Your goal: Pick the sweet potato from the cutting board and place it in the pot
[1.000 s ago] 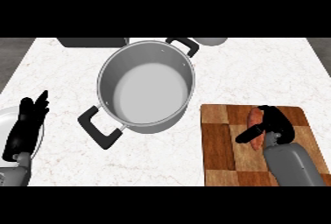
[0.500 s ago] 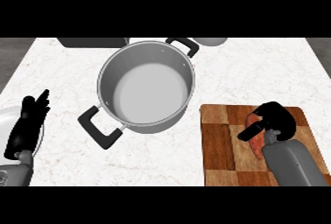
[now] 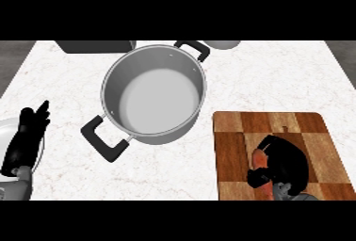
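A steel pot (image 3: 154,96) with black handles stands at the counter's middle, open side up. To its right lies a wooden cutting board (image 3: 240,127). My right hand (image 3: 285,162) is low on the board, fingers curled round the orange sweet potato (image 3: 259,161), of which only a sliver shows at the hand's left edge. At the left edge of the view my left hand (image 3: 26,141) rests open with fingers pointing up, away from the pot.
A dark object (image 3: 96,45) and a pale round object (image 3: 222,44) sit at the counter's far edge behind the pot. A white plate rim (image 3: 5,128) shows under the left hand. Marble counter (image 3: 278,75) surrounds the board.
My right hand has drawn back toward the board's near edge and its fingers have curled over the sweet potato. The left hand and pot stay put.
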Controlling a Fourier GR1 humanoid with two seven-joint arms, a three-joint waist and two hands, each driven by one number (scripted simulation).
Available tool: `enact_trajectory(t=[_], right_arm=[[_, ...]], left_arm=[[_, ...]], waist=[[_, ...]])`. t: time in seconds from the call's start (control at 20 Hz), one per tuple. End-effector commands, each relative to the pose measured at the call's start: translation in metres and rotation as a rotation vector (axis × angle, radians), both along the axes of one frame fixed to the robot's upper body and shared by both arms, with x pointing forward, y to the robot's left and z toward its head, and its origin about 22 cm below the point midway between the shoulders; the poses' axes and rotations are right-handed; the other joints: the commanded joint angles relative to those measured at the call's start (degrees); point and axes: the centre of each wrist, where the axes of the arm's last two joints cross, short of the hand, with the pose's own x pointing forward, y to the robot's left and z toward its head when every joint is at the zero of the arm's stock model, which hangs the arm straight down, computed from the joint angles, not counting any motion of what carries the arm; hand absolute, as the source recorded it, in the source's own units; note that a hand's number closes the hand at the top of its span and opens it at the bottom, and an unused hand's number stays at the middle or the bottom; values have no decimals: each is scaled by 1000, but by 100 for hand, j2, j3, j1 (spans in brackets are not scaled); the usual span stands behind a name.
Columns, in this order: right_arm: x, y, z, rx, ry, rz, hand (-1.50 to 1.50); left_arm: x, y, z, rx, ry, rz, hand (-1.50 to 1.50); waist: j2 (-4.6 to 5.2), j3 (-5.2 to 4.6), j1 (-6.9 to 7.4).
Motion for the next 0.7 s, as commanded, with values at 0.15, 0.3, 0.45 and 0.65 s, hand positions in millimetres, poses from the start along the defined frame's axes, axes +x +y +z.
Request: enact_trajectory(t=[0.15,0.3,0.45,0.65], right_arm=[[-76,36,45,-157,-114,-3,150],[-92,33,76,-197,-257,-21,150],[-96,42,101,-155,-489,12,150],[-118,52,141,-96,-746,90,150]], left_arm=[[-7,-2,10,8,-3,0,0],[4,-5,14,0,-6,5,0],[0,3,14,27,-13,-15,0],[1,-5,5,-1,2,-9,0]], waist=[[-10,4,19],[0,0,-18],[7,3,37],[-8,-3,44]])
